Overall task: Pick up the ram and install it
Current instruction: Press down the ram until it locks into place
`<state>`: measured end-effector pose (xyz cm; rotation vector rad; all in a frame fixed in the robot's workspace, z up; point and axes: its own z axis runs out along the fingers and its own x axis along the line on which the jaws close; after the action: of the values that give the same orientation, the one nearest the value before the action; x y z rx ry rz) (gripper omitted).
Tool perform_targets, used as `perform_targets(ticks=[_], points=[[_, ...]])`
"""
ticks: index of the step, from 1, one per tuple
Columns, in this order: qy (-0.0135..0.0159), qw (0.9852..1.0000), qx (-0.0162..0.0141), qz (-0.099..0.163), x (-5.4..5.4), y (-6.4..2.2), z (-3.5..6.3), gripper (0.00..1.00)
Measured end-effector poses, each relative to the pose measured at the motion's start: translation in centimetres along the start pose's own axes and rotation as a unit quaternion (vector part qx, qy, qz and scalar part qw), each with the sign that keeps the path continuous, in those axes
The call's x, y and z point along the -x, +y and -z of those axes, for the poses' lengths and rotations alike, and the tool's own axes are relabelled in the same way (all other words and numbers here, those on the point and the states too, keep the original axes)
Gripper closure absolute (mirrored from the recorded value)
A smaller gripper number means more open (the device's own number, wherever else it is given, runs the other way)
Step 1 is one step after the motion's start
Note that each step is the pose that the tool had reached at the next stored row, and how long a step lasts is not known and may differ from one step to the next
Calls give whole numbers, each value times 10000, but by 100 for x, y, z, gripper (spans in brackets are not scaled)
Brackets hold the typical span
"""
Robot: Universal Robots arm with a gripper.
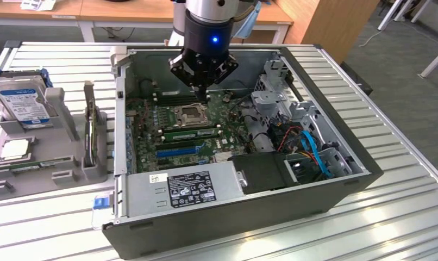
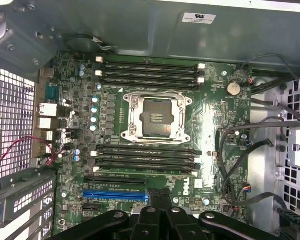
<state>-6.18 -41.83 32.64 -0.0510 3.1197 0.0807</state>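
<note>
My gripper (image 1: 202, 97) hangs shut and empty inside the open computer case (image 1: 335, 187), just above the motherboard (image 1: 177, 142) near the empty processor socket (image 1: 192, 114). In the wrist view the black fingers (image 2: 149, 216) press together with nothing between them. Below them lie two banks of black memory slots (image 2: 147, 75) (image 2: 146, 157) on either side of the socket (image 2: 156, 116). A thin green stick that looks like the ram (image 1: 32, 165) lies in the grey holder (image 1: 60, 176) at the exterior view's left, far from the gripper.
The grey holder also carries a silver hard drive with a blue label (image 1: 21, 102), a square silver chip (image 1: 16, 149) and a thin upright board (image 1: 91, 130). Inside the case are a power supply (image 1: 186, 187), a drive cage (image 1: 273, 103) and loose cables (image 1: 310, 147).
</note>
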Motion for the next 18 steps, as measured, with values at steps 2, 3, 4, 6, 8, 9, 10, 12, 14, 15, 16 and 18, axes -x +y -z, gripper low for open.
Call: perform_targets(ticks=[2,3,4,6,8,9,10,12,14,15,16,18], points=[[0,10000,0,0,0,0,0,90],[0,10000,0,1,0,0,0,90],[1,10000,0,1,0,0,0,90],[29,10000,1,-3,8,-1,0,90],[81,10000,2,-14,18,-1,0,90],[114,9999,3,-19,22,-1,0,90],[143,9999,4,-26,25,-1,-1,90],[168,9999,4,-39,34,-2,0,90],[166,9998,4,-79,36,-2,-1,90],[163,9998,4,-136,37,-1,-2,90],[160,9997,3,-204,37,-1,-2,90],[154,9994,3,-316,38,-1,-4,90]])
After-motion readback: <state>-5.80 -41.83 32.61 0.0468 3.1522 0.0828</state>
